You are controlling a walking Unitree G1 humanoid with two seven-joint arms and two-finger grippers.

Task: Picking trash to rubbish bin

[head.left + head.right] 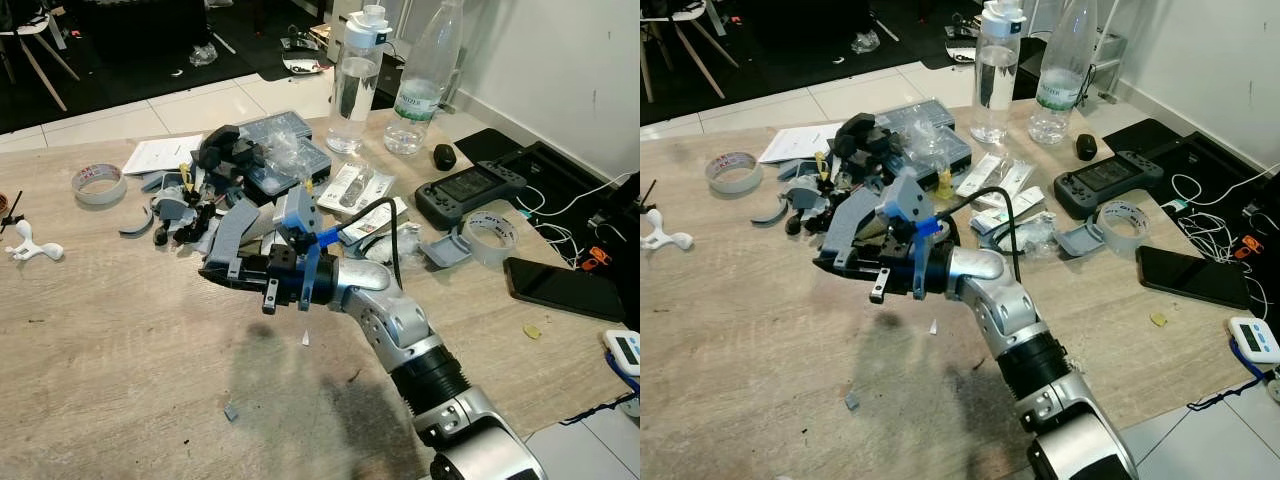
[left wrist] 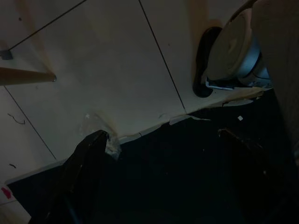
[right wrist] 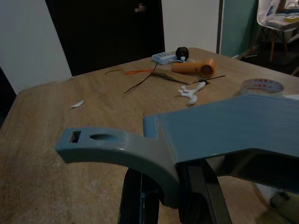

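Grey plastic part (image 1: 236, 232) clamped in right claw (image 1: 222, 270), above table (image 1: 110, 330)

No text can be read for certain. The clear bottle (image 1: 424, 80) carries a green label (image 1: 407, 102) with print too small to make out, perhaps a brand name.

Surface: wooden table (image 1: 110, 330)
Upper left: tape roll (image 1: 98, 183), white plastic piece (image 1: 30, 246)
Top centre: two bottles (image 1: 358, 80)
Right: game controller (image 1: 470, 192), phone (image 1: 563, 288)
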